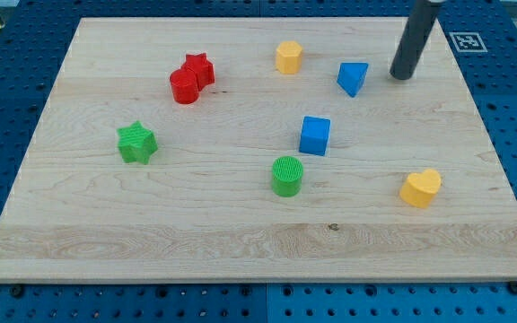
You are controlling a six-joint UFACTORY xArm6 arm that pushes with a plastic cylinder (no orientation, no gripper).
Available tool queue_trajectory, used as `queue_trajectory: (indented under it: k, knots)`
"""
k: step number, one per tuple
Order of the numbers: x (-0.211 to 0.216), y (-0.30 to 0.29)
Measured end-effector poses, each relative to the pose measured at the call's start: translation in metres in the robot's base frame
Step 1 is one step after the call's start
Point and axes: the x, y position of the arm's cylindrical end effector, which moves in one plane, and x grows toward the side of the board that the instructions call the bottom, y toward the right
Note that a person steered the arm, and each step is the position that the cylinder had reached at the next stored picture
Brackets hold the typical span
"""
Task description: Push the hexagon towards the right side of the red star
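The yellow hexagon (288, 56) stands near the view's top, right of centre. The red star (199, 68) lies to its left, touching a red cylinder (184, 87) at its lower left. My tip (402, 75) is at the view's upper right, to the right of the blue triangle (353, 78) and well to the right of the hexagon, touching no block.
A blue cube (314, 135) and a green cylinder (287, 176) sit near the middle. A green star (137, 143) is at the left. A yellow heart (420, 188) is at the lower right. The wooden board (79, 242) lies on a blue perforated table.
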Motion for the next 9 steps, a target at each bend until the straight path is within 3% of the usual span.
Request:
queue_trajectory:
  k: [1,6,7,8,9]
  knots:
    - [0.003,-0.046]
    - [0.033,-0.056]
    - [0.027,-0.056]
    - [-0.036,-0.064]
    - [-0.015,-0.098]
